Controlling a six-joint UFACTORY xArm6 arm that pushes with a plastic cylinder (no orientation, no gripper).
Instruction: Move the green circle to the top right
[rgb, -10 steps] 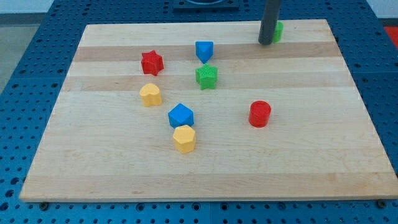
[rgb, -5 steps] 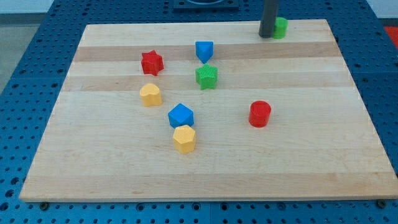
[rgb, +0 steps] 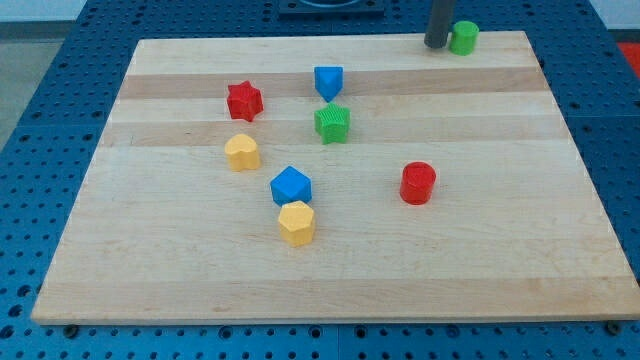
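The green circle stands at the wooden board's top edge, near the view's top right. My tip is just to its left, close against it or touching; I cannot tell which. The rod rises out of the view's top.
A red star, a blue block and a green star lie left of centre at the top. A yellow heart, a blue block, a yellow hexagon and a red cylinder lie lower.
My tip has moved up and to the right along the top edge, and the green circle has slid up and right with it. The other blocks have not moved.
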